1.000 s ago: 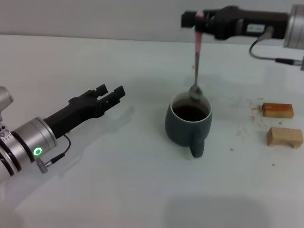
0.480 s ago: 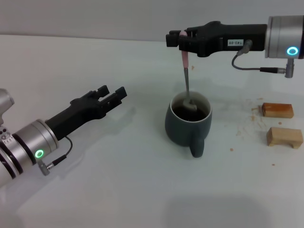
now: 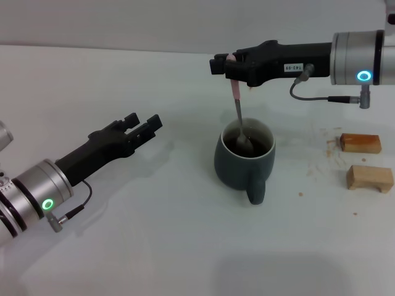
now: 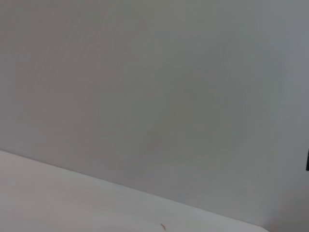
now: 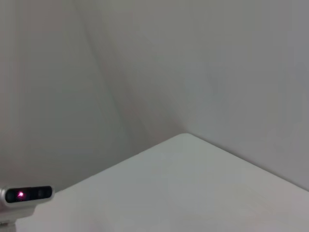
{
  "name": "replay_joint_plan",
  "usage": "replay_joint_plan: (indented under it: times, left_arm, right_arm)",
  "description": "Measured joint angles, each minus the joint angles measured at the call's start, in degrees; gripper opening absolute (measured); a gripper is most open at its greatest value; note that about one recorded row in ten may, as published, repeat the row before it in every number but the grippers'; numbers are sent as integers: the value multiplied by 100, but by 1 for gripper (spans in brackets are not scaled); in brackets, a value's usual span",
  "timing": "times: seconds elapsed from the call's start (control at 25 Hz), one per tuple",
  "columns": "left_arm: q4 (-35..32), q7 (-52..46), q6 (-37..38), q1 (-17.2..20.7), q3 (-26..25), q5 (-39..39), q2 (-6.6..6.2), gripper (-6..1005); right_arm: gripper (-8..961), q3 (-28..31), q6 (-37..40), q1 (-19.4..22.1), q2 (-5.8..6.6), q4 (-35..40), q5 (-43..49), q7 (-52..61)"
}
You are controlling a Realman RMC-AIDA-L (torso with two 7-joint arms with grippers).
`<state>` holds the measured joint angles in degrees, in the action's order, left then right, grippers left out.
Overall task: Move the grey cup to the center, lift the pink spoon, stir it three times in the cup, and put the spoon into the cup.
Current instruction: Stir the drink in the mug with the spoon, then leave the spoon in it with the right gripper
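The grey cup (image 3: 242,164) stands near the middle of the table in the head view, handle toward me, dark liquid inside. My right gripper (image 3: 229,65) hangs above the cup's far rim, shut on the top of the pink spoon (image 3: 237,106). The spoon hangs nearly upright and its metal bowl hangs inside the cup. My left gripper (image 3: 144,124) hovers low over the table to the left of the cup, apart from it, fingers open and empty. Neither wrist view shows the cup or the spoon.
Two tan wooden blocks (image 3: 360,143) (image 3: 369,177) lie at the right side of the table, with small crumbs scattered near them. The right wrist view shows a small device with a red light (image 5: 26,195).
My right gripper has moved left and down with the spoon. The spoon's bowl went from above the cup's rim down into the cup. The left arm has barely moved.
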<state>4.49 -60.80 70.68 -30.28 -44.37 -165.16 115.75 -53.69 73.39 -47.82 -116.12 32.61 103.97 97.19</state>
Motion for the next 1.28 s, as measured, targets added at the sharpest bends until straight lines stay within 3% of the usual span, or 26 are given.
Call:
replay_joint_plan:
  times: [1.28]
  left_arm:
    - [-7,43,23,34,-106,1,-39,722]
  right_arm:
    - [86,-90,-256,119,-145,-220,91,-183]
